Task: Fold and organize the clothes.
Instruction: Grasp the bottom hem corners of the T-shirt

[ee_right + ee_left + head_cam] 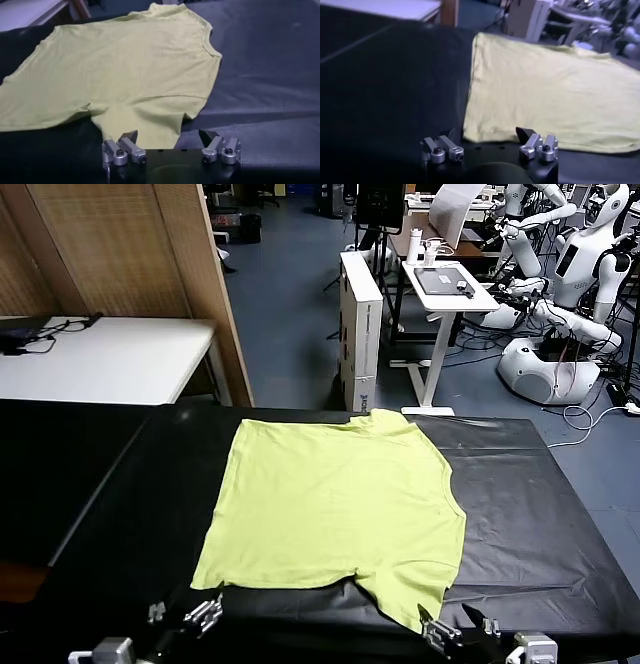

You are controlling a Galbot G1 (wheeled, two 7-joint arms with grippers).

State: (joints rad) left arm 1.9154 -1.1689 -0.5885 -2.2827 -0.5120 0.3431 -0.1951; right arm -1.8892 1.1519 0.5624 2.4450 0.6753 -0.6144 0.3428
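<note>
The clothes are one lime yellow-green T-shirt (335, 504), spread flat and sideways on the black table (540, 524). Its ribbed collar (209, 42) faces right and its hem faces left. One sleeve (385, 422) points to the far edge, the other sleeve (412, 592) to the near edge. My left gripper (185, 616) is open, low over the table just short of the shirt's near left corner (470, 135). My right gripper (455, 624) is open too, right in front of the near sleeve (150, 125). In the wrist views the left gripper (489, 142) and right gripper (168, 136) hold nothing.
Bare black cover (90, 484) stretches left and right of the shirt. Behind the table stand a white table (100, 359), a wooden partition (150, 254), a tall white box (360, 324), a small white desk (450, 289) and other white robots (560, 304).
</note>
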